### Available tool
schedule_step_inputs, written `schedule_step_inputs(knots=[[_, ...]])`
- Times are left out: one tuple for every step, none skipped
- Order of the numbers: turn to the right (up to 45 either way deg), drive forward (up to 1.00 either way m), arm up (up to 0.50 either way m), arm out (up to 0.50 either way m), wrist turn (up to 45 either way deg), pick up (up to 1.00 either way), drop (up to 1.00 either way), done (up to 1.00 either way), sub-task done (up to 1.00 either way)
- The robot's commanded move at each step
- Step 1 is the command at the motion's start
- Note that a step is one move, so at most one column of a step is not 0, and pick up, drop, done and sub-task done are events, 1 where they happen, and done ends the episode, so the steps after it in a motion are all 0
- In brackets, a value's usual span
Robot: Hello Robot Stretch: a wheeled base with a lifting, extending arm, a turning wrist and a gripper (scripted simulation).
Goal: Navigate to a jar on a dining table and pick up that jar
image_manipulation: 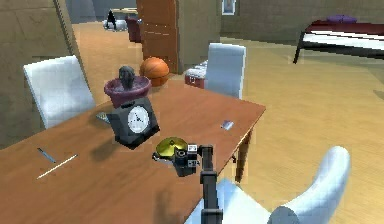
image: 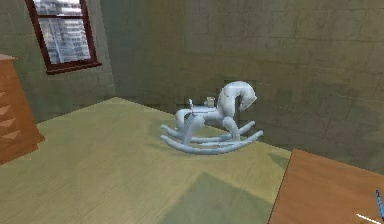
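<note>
The Stretch is facing a pale blue rocking horse [image: 213, 120] on the greenish floor by the far wall, w/ a red-framed window [image: 66, 33] at the forward view's upper left and a wooden dresser [image: 12, 105] at its left edge. A corner of the wooden table [image: 325, 190] is showing at bottom right.

In the arm side view the arm [image_manipulation: 209, 190] is reaching up from the bottom edge over the table's near side. The gripper [image_manipulation: 178, 158] is sitting right at a yellow-olive blob [image_manipulation: 168, 147] held up above the tabletop. Can't tell if that blob is the jar; jaw state can't be told either.

Just left of it a dark scale [image_manipulation: 133, 118] w/ a round dial is standing upright, a dark-red bowl on top. An orange ball [image_manipulation: 154, 70] is showing beyond the table's far edge. White chairs are standing at the far left [image_manipulation: 58, 88], far side [image_manipulation: 226, 68] and near right [image_manipulation: 320, 190]. A small grey bit [image_manipulation: 228, 125] is lying toward the table's right corner, and a thin stick [image_manipulation: 47, 155] at its left end.
</note>
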Motion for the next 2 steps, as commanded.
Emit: schedule_step_inputs(knots=[[0.0,0.0,0.1,0.0,0.0,0.0,0.0,0.0,0.0],[0.0,0.0,0.0,0.0,0.0,0.0,0.0,1.0,0.0]])
